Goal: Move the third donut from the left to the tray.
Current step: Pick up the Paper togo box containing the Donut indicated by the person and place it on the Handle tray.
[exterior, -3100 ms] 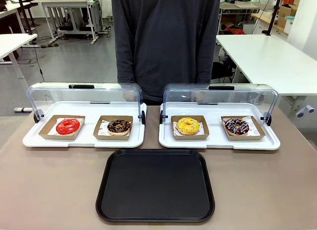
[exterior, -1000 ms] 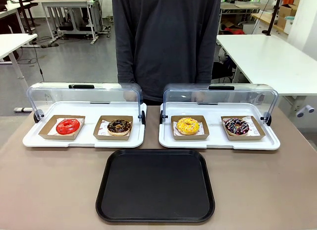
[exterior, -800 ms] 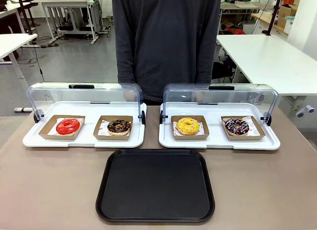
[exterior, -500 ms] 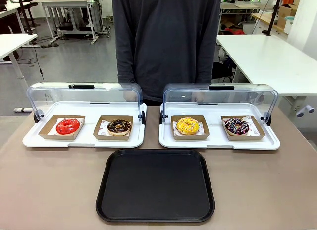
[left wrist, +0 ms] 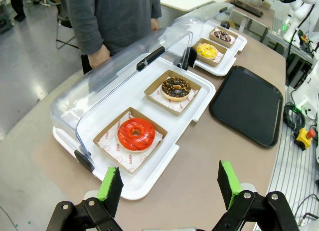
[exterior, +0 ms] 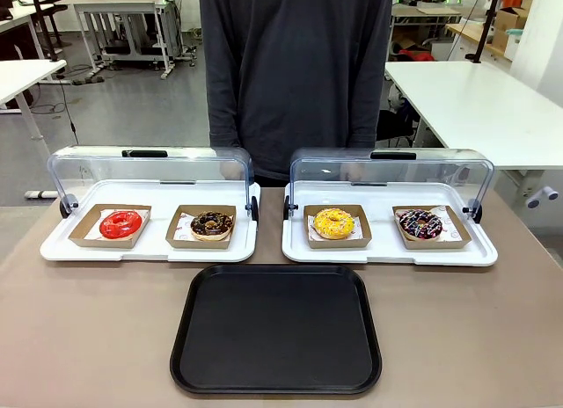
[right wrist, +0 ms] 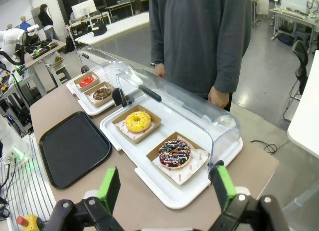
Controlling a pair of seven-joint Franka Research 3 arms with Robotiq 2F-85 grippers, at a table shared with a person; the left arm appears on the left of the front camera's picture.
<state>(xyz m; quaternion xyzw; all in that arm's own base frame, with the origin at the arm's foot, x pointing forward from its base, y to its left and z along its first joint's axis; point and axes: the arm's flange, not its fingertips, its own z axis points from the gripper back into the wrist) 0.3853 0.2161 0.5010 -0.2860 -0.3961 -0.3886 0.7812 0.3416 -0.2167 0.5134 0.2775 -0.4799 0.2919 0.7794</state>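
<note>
The yellow-glazed donut (exterior: 333, 222) rests on its brown cardboard holder in the right white tray, left spot; it also shows in the left wrist view (left wrist: 207, 50) and the right wrist view (right wrist: 137, 121). In front of both white trays lies the black tray (exterior: 276, 328), bare, seen too from the wrists (left wrist: 248, 103) (right wrist: 74, 147). My left gripper (left wrist: 169, 183) hovers open, high above the table's left end near the red donut (left wrist: 135, 134). My right gripper (right wrist: 166, 186) hangs open above the right end, near the sprinkled chocolate donut (right wrist: 174, 153). Neither holds anything.
Two white trays (exterior: 149, 248) (exterior: 387, 254) stand side by side with their clear domed lids (exterior: 149, 171) (exterior: 391, 172) rolled back. A red donut (exterior: 120, 223) and chocolate donuts (exterior: 211, 223) (exterior: 420, 223) sit in holders. A person (exterior: 295, 74) stands at the far edge.
</note>
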